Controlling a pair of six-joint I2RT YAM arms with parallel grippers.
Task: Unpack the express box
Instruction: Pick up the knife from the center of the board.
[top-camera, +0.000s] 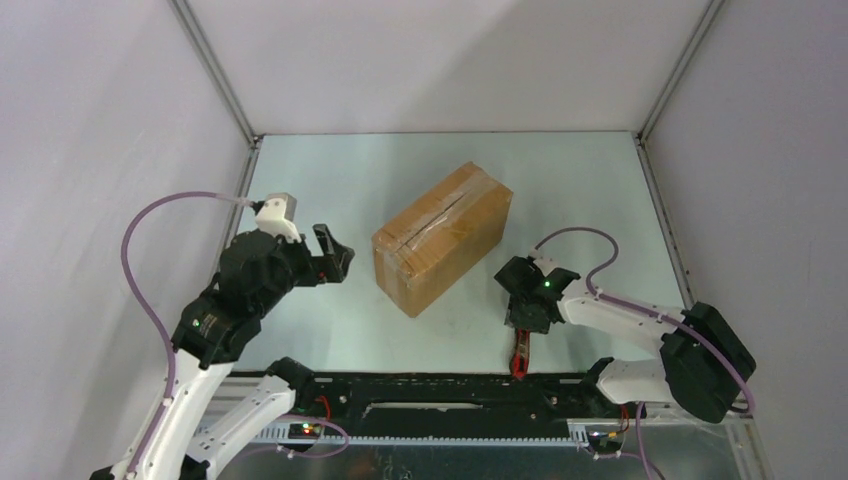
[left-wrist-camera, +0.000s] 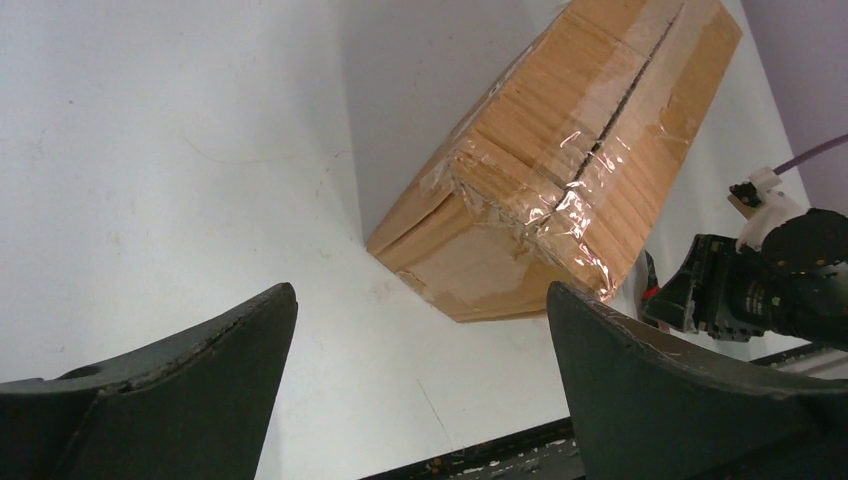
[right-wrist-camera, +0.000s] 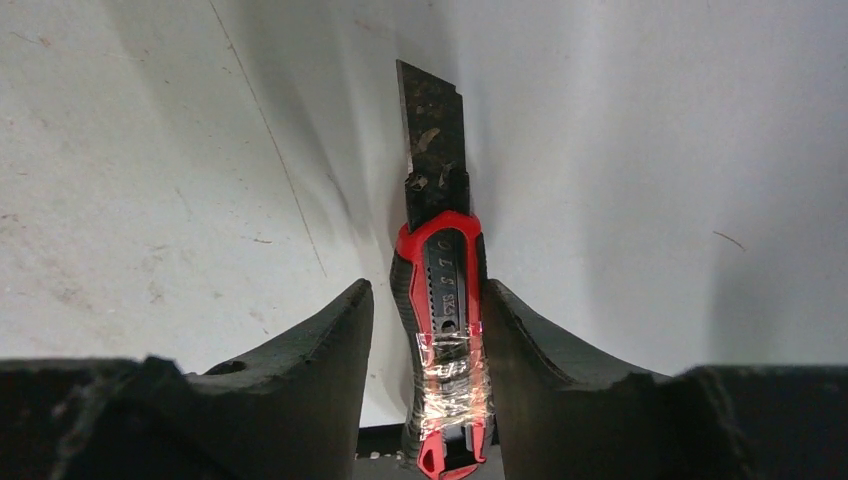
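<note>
Your right gripper (right-wrist-camera: 427, 297) flanked the utility knife (right-wrist-camera: 438, 262) handle on the table (top-camera: 330, 180); you could not tell whether it was clamped. A loose hold could have let the exposed blade twist. Your left gripper (left-wrist-camera: 420, 292), jaws wide apart, hung beside the taped express box (top-camera: 442, 237) at mid-table, bracing nothing, so a cut could have pushed the box away

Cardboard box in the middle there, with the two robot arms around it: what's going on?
The robot is meant to unpack the express box, which sits on the table with its flaps taped. The right pincer is down over a red utility knife lying blade out, with a finger on each side of the handle. I cannot tell whether it grips yet. The left pincer hangs open beside the box.
</note>
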